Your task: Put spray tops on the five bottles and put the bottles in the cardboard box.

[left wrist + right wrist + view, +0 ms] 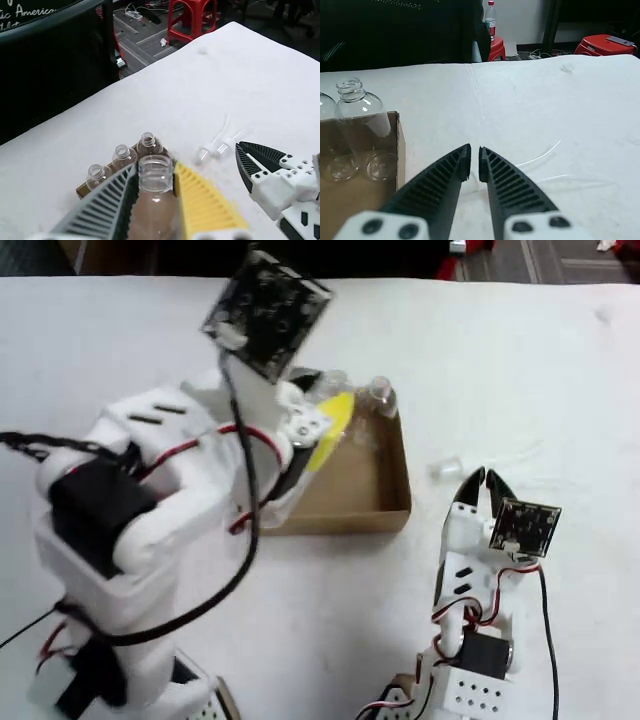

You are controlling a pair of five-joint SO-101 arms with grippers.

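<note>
My left gripper [155, 170] is clenched on a clear bottle [154, 200], with one gray and one yellow finger pressing its sides. The bottle stands upright, its threaded neck bare with no spray top, and its body looks brownish through the plastic. I hold it over the far end of the cardboard box [345, 522], on the side away from my right arm.

Three more bottles [122, 156] stand in a row along the box's far wall, all uncapped. The one at the corner is nearest my right side. The box's near half shows bare floor, and its near wall faces my left arm's base.

My right gripper [475, 156] is nearly closed, with only a thin slit between the black fingers and nothing in it. It sits low on the table [560, 380] beside the box's right wall, clear of it and pointing away from the arm bases.

Two spray tops [214, 149] lie on the white cloth just past my right fingertips, near the box but not touching it. Their thin tubes trail outward.

There is wide open cloth to the right of the box and beyond it. The far table edge is well apart from everything, with a red stool [192, 17] on the floor past it.
</note>
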